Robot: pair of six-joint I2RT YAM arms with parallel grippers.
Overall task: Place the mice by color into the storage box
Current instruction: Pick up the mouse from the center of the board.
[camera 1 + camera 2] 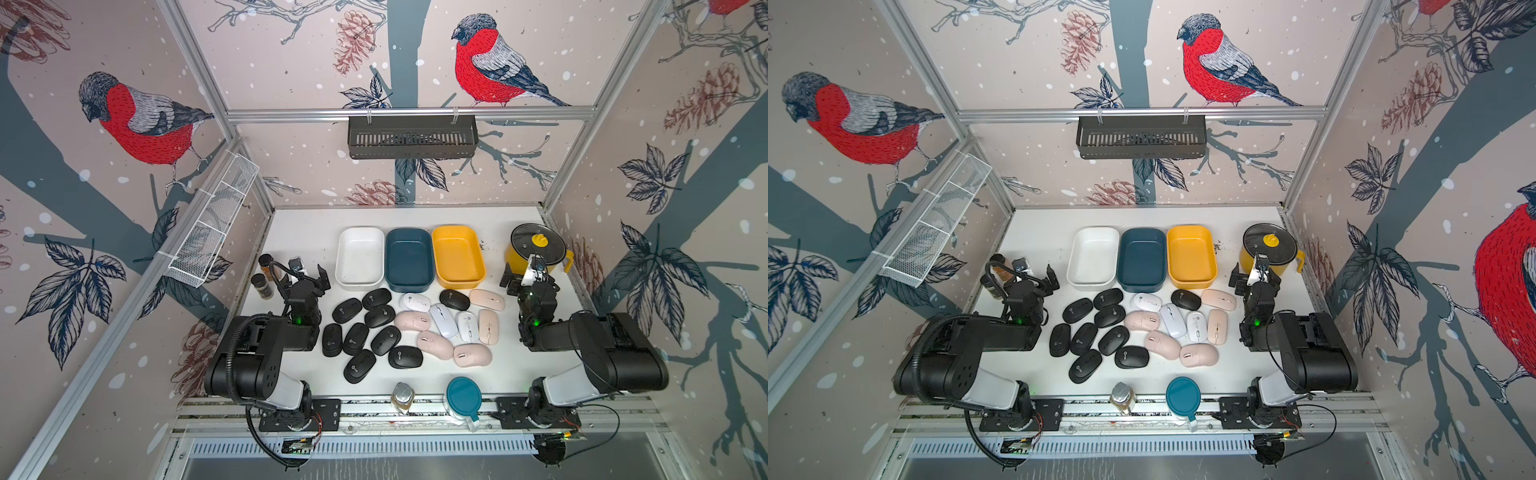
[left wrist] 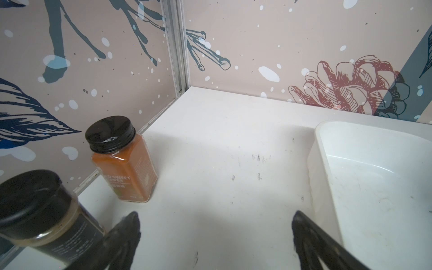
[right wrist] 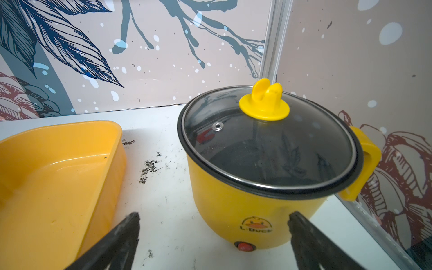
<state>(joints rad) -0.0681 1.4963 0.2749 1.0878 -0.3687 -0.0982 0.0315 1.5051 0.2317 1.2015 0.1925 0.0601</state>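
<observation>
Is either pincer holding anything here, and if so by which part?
Nothing is held. The left pincer and the right pincer both stand open and empty; the mice all lie on the table.

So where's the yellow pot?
In both top views the pot stands near the table's far right corner, just right of the yellow box.

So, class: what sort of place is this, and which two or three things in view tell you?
Likely a robot test cell: a left arm and right arm mounted at a white table, aluminium-framed wallpapered walls around it, and mice laid before three empty bins.
</observation>
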